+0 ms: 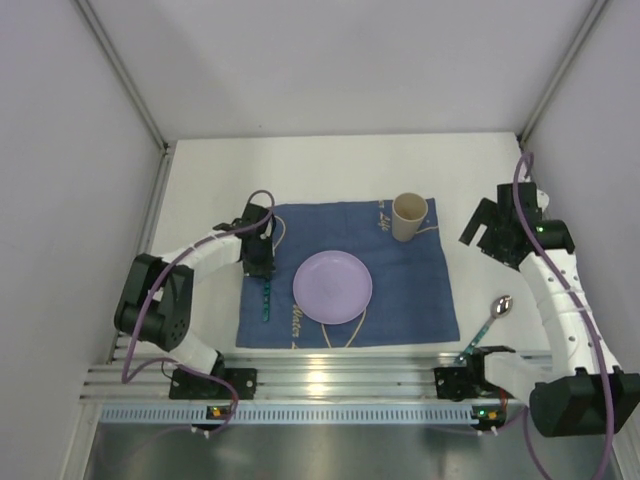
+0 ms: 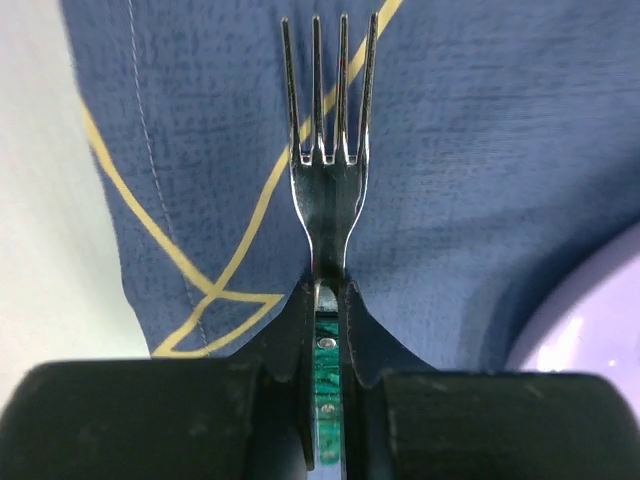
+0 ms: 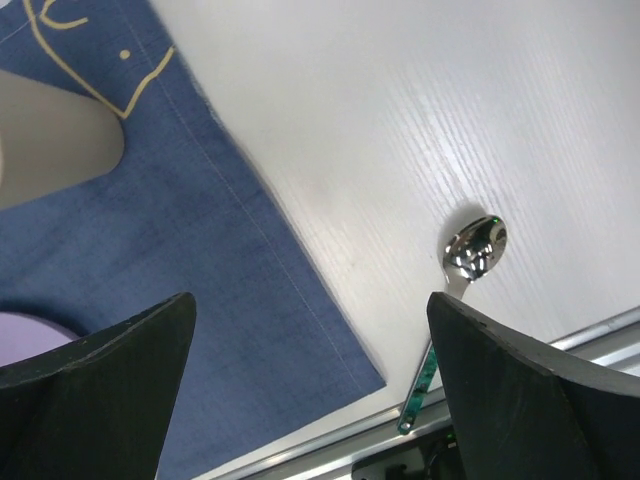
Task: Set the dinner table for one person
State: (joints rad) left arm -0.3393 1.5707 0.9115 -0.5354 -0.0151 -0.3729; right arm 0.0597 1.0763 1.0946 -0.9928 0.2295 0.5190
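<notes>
Grey panel walls [image 1: 90, 150] close in the left, back and right of the white table [image 1: 330, 170], which fills the floor of this booth from the metal rail [image 1: 330, 375] at the near edge to the back wall. From overhead it looks wider across than deep, so its long axis seems to run left to right, though the angle makes that hard to be sure of. Its top is matte and plain, with a faint grain showing under the right wrist camera. On the left, the left claw [image 1: 262, 262] comes down over the left strip of the blue mat [image 1: 410, 290], pinching a fork [image 1: 266, 300] by its green handle. The fork lies along the mat's left edge, handle toward the rail and tines toward the back wall, with the tines just above or on the cloth; I cannot tell which. Just right of it a lilac plate [image 1: 332, 287] sits mid-mat. A beige cup [image 1: 409, 217] stands upright at the mat's far right corner. Right of the mat, on bare table, a spoon [image 1: 487, 325] lies on a slant, bowl toward the far right and green handle toward the rail. The right claw [image 1: 495, 232] hangs over the table's right side, spread wide and holding nothing.
</notes>
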